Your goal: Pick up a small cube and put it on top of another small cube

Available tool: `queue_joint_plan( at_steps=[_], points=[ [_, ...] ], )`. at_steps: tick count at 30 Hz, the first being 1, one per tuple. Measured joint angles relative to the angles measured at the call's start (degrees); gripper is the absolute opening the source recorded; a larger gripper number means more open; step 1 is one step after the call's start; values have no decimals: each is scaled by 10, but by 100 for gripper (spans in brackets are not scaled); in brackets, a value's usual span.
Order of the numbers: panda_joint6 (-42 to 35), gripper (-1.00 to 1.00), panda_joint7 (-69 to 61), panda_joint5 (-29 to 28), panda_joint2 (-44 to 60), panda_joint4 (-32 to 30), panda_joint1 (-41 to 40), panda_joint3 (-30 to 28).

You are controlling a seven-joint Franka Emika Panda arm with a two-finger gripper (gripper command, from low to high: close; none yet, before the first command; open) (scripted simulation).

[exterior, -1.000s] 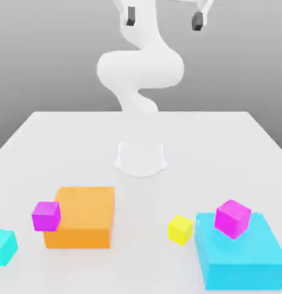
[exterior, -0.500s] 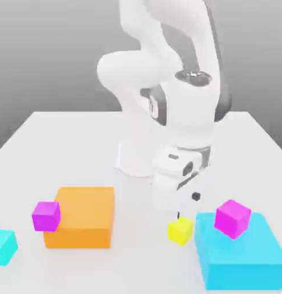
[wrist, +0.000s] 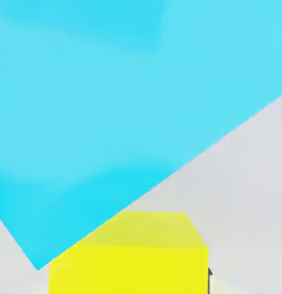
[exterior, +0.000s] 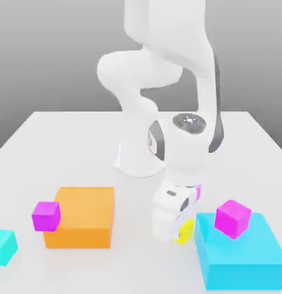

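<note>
The small yellow cube point(exterior: 188, 230) rests on the white table, close against the large cyan block point(exterior: 240, 259). The white hand has come down over the cube and covers most of it, so just its corner on the exterior view's right peeks out. My gripper point(exterior: 181, 233) is shut on this cube. In the hand view the yellow cube point(wrist: 131, 252) sits right at the fingers, with a dark finger edge point(wrist: 209, 277) against its side and the cyan block point(wrist: 108, 103) just beyond. A small magenta cube point(exterior: 232, 218) sits on top of the cyan block.
An orange block point(exterior: 82, 217) stands toward the exterior view's left, with a second small magenta cube point(exterior: 46, 216) against its side. A small cyan cube point(exterior: 2, 247) lies at the far left edge. The arm's white base point(exterior: 137, 161) stands behind.
The arm swung down from high above. The hand dropped onto the yellow cube and the jaws went from open to shut on it.
</note>
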Motion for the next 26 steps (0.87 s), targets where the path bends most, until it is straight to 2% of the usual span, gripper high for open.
queue_joint_plan(
  at_steps=[6, 9, 14, 17, 19, 22, 23, 26],
  points=[
    [-97, -100, -7, 11, -112, -17, -10, 0],
    [-164, -100, -18, 29, -139, 18, -30, 5],
    [-288, -100, -34, 56, -178, 97, 2, 17],
    [-360, -100, -23, 41, -211, 143, 28, 46],
    [-353, -100, -13, 26, -202, 149, 38, 62],
    [-291, -100, -3, 12, -151, 139, 42, 66],
    [-277, 100, 0, 9, -140, 136, 43, 66],
    [-277, 100, 0, 9, -140, 136, 43, 66]
  ],
)
